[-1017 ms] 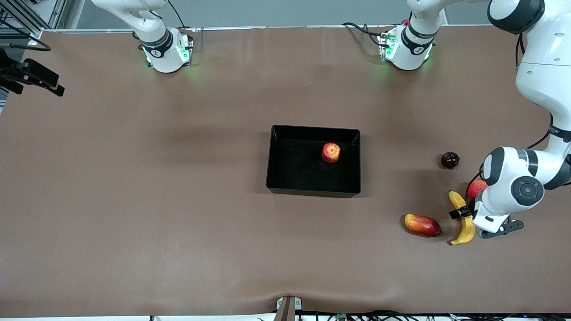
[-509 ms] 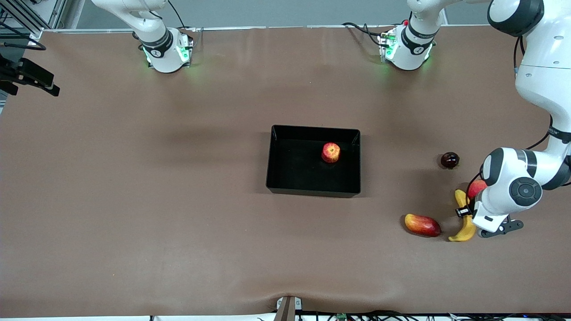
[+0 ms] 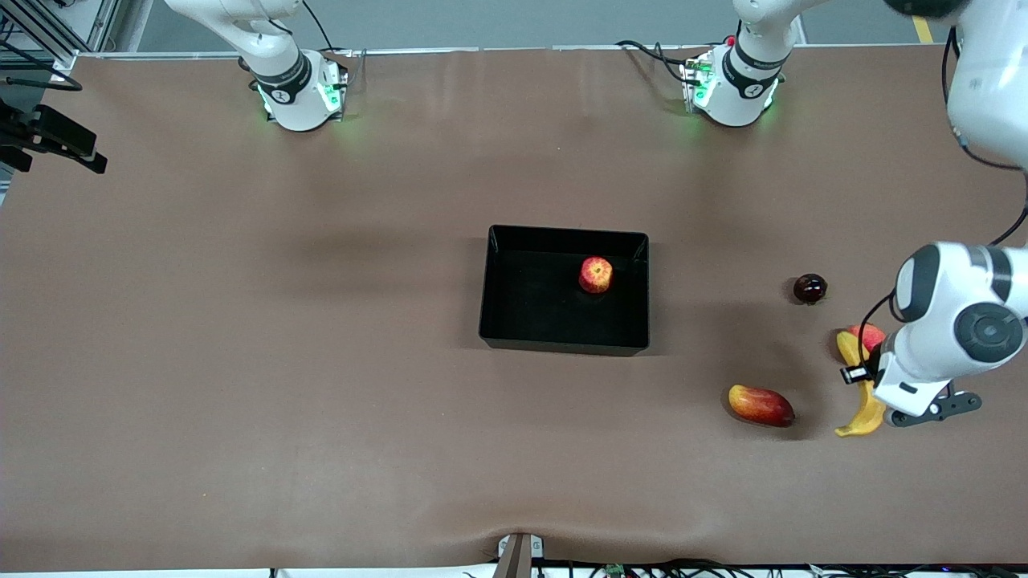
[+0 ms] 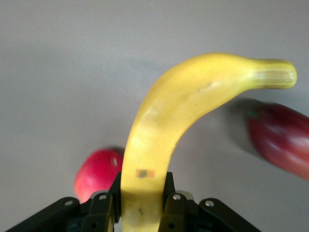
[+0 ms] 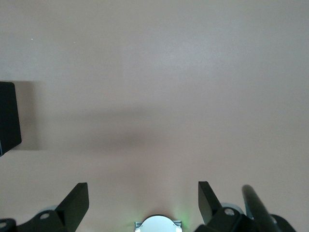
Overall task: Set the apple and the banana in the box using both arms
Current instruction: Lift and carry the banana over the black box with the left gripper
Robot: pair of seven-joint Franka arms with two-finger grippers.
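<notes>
The apple [image 3: 595, 274] lies in the black box [image 3: 562, 346] at the table's middle. My left gripper [image 3: 862, 376] is shut on the yellow banana [image 3: 866, 411] and holds it a little above the table at the left arm's end. In the left wrist view the banana [image 4: 178, 111] runs out from between the jaws of the left gripper [image 4: 141, 203]. My right gripper [image 3: 60, 144] hangs high over the right arm's end of the table. It is open and empty in the right wrist view [image 5: 142, 193].
A red-yellow mango-like fruit [image 3: 760, 405] lies beside the banana, toward the box. A pinkish-red round fruit [image 3: 870, 332] sits partly hidden under the left arm. A dark red round fruit [image 3: 809, 288] lies farther from the camera.
The left gripper closed on the banana, raised it off the table and carried it toward the left arm's end. The right gripper drew slightly outward, then held still.
</notes>
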